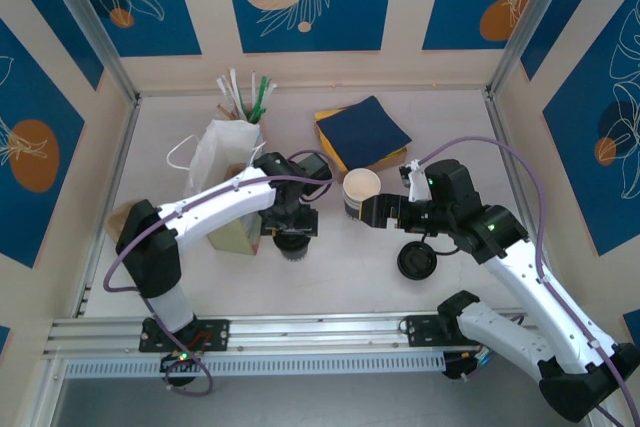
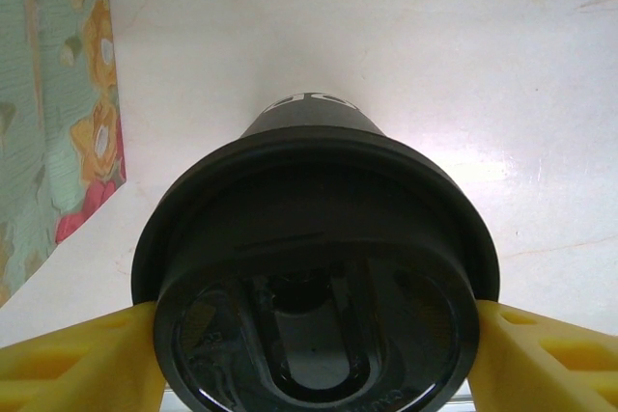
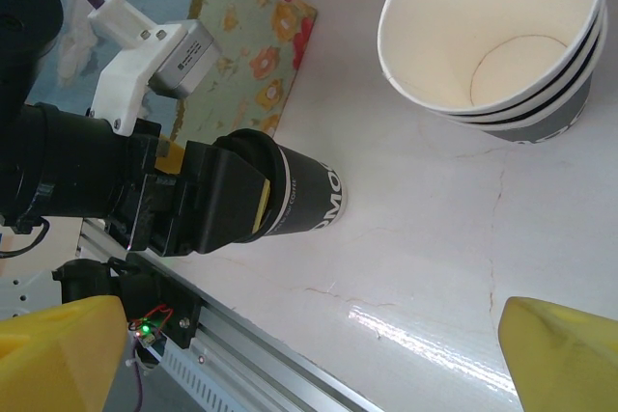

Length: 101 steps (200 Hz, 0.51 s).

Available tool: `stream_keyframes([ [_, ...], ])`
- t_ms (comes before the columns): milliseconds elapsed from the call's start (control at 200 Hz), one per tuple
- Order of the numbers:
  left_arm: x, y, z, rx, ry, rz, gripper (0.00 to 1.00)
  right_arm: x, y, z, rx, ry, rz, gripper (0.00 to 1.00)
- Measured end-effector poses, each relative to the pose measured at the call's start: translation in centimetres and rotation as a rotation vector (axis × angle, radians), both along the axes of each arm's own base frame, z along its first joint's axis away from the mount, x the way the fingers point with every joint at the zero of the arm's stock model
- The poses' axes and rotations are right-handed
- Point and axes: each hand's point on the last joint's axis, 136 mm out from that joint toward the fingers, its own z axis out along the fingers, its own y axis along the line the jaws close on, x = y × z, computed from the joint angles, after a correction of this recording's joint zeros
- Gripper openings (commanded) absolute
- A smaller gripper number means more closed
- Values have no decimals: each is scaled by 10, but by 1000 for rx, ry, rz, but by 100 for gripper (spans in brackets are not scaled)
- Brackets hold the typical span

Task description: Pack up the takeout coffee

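The takeout coffee (image 1: 292, 245) is a dark paper cup with a round black lid (image 2: 314, 267), standing on the white table beside a floral bag. My left gripper (image 1: 292, 232) reaches down over it. In the left wrist view its yellow fingers (image 2: 87, 354) stand part open on both sides of the lid's rim. The right wrist view shows the same cup (image 3: 304, 195) with a yellow pad beside its upper wall. My right gripper (image 3: 309, 364) hovers wide open to the cup's right, close to the lidless striped paper cup (image 1: 361, 187), holding nothing.
A floral bag (image 2: 48, 94) stands just left of the coffee, with a white handled bag (image 1: 225, 152) behind it. A loose black lid (image 1: 416, 260) lies under the right arm. Navy napkins (image 1: 362, 132) and a holder of straws (image 1: 243, 97) sit at the back. The metal rail (image 1: 300, 332) borders the near edge.
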Motion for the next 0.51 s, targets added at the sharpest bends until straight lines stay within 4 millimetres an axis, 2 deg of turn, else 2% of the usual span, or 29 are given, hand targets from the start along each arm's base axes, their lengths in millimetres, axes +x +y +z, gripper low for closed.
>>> stream_keyframes([
  [110,0,0,0,-2,2,-1,69,0,0,0,0,0,0,99],
  [505,0,0,1,-4,2,0,64,0,0,0,0,0,-1,99],
])
